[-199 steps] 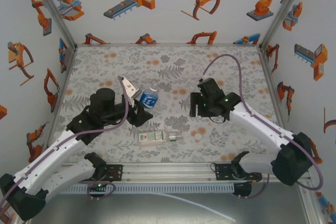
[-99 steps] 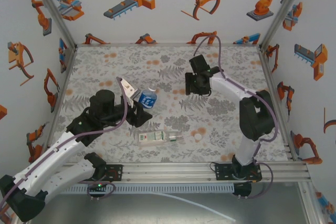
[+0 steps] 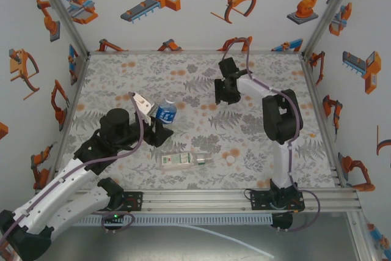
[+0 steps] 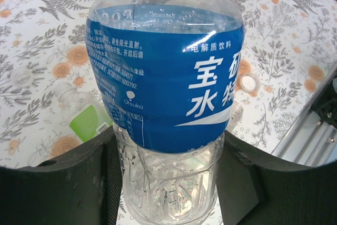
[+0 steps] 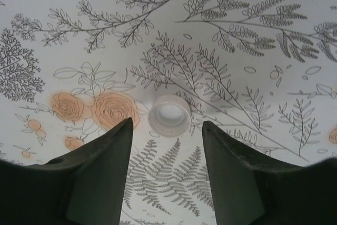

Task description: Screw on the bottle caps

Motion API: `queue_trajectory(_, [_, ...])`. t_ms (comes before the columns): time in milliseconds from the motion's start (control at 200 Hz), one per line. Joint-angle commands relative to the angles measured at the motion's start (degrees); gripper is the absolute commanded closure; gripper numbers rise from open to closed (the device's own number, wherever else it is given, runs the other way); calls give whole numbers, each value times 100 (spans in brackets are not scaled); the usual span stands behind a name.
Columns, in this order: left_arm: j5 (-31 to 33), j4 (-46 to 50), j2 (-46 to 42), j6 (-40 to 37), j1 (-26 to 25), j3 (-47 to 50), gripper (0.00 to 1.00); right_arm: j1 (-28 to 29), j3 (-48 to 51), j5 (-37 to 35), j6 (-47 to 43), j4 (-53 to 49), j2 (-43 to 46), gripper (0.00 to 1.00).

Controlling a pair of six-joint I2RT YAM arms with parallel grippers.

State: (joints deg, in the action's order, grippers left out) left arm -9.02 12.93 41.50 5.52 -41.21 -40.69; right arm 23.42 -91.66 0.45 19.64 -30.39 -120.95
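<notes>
My top camera looks down from behind the near edge over the whole table. Left wrist camera: very close on the bottle. Right wrist camera: facing down, near a cap. All three share the table's floral surface.

White shells and black joints make up the left arm and the right arm. A lilac cable trails along each. The claw fingers are matte black.
</notes>
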Motion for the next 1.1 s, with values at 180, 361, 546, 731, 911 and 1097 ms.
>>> queue_trajectory(180, [604, -222, -447, 182, 4, 215, 100, -13, -212, 26, -198, -211, -138, 55])
queue_trajectory(361, [653, -88, -675, 308, 7, 309, 100, -13, -68, 8, -235, -191, -85, 62])
queue_trajectory(546, [674, 33, -829, 406, 6, 324, 100, -6, 90, 12, -247, -169, 89, 63])
queue_trajectory(731, [689, 7, -857, 510, 6, 323, 100, 27, 596, 63, -140, -122, 592, 64])
queue_trajectory(911, [533, -164, -742, 671, -5, 335, 100, 242, 1478, 104, 111, -17, 1344, 64])
queue_trajectory(1097, [372, -398, -542, 818, -7, 325, 100, 655, 2509, -12, 448, 85, 2177, 64])
